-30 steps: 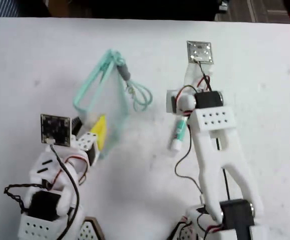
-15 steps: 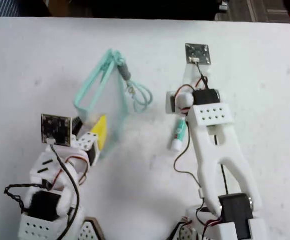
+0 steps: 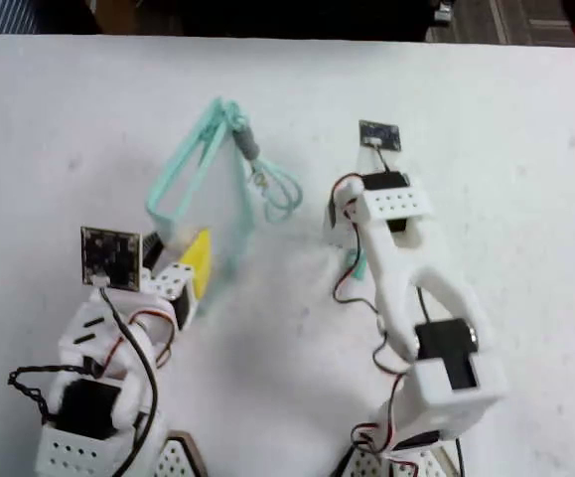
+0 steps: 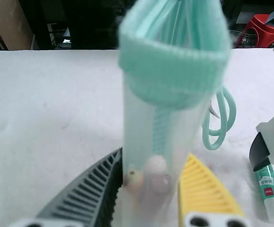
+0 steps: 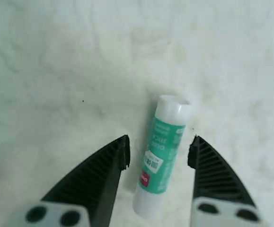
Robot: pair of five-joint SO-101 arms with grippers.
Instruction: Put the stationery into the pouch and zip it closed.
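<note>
Since one second ago the right arm point(image 3: 406, 288) has changed its pose: its wrist has drawn back a little and tipped downward, its elbow has risen toward the high camera, and it now covers most of the glue stick point(image 5: 163, 156) in that view. Pouch, cord and left arm point(image 3: 108, 348) lie as they were.

The pouch point(image 3: 213, 194) is translucent with a mint-green zipper band, and it stands on its edge on the white table point(image 3: 69, 119). The left gripper point(image 4: 155, 161) clamps the end of the pouch nearest the robot, with the dark finger on one side of the wall and the yellow finger on the other, both pressed against it. Through the wall, close to the clamped end, some small pale round things are seen (I cannot tell what they are). At the far end of the pouch a mint-green cord loop point(image 3: 282, 194) lies on the table, on the side toward the right arm.

The glue stick, white with a green label, lies flat on the table on this same side of the pouch, near it but not touching. The right gripper point(image 5: 159, 144) hangs over the glue stick with its pincer spread wide. One dark finger stands on each side of the stick, and a gap shows between each finger and the stick, so it is not gripped.
</note>
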